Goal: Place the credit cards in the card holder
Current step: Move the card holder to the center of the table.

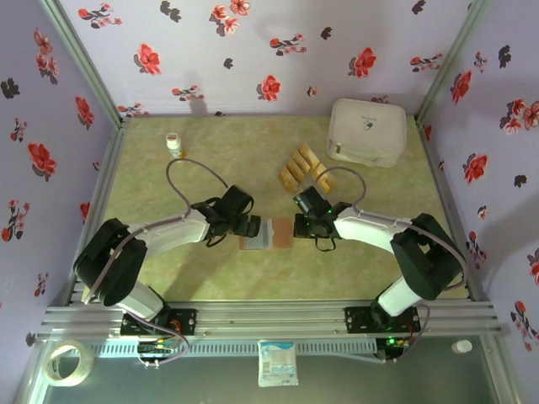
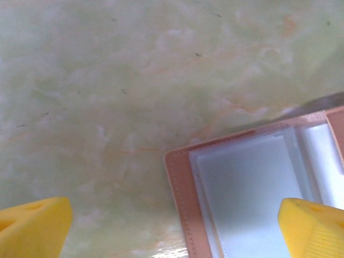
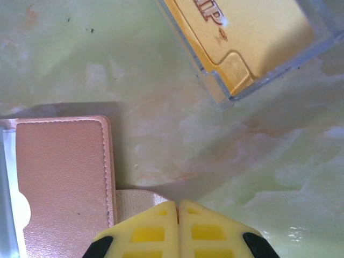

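Note:
The reddish-brown card holder [image 1: 268, 233] lies open on the table between my two grippers, its greyish clear pockets facing up [image 2: 252, 188]. My left gripper [image 1: 255, 225] hangs open over its left corner [image 2: 174, 204], one yellow finger [image 2: 32, 226] out over the table and the other over a pocket. My right gripper [image 1: 299, 225] is shut at the holder's right edge [image 3: 59, 183], its tips [image 3: 178, 207] over a pale strap [image 3: 137, 201] sticking out from that edge. I cannot tell whether the strap is pinched. Several tan-orange credit cards [image 1: 303, 164] stand in a row behind; one [image 3: 252, 43] sits in a clear sleeve.
A big white rounded box [image 1: 365, 130] stands at the back right. A small bottle [image 1: 174, 145] stands at the back left. A tape roll [image 1: 67, 362] lies off the table at the near left. Floral walls close in three sides.

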`<state>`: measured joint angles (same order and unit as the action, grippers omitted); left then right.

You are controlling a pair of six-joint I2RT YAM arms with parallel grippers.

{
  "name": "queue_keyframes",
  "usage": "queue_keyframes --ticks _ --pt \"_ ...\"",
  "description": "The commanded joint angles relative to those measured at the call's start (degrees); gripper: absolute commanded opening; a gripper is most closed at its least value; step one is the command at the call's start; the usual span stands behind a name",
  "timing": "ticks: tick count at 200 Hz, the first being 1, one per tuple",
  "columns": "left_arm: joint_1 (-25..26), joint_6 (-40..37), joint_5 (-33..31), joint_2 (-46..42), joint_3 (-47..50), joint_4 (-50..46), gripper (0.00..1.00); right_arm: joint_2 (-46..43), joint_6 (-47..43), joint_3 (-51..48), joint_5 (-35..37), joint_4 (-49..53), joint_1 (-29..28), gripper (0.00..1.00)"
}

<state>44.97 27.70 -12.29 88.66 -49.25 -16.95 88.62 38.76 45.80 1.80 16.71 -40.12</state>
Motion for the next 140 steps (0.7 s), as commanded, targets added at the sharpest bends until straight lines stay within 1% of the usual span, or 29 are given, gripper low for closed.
queue_keyframes --ticks 1,60,140 --pt "1.08 -2.13 0.44 1.43 -1.21 -0.7 0.99 -1.76 1.31 -1.39 1.84 -0.11 0.33 0.0" --pt "1.53 -1.67 -0.52 2.66 1.62 0.24 0.99 -2.49 1.67 -2.38 1.79 -0.69 0.3 0.0" --pt "1.53 -0.32 -4.74 3.62 2.3 -1.21 0.99 -1.53 0.99 -2.28 1.89 -0.82 0.72 0.0"
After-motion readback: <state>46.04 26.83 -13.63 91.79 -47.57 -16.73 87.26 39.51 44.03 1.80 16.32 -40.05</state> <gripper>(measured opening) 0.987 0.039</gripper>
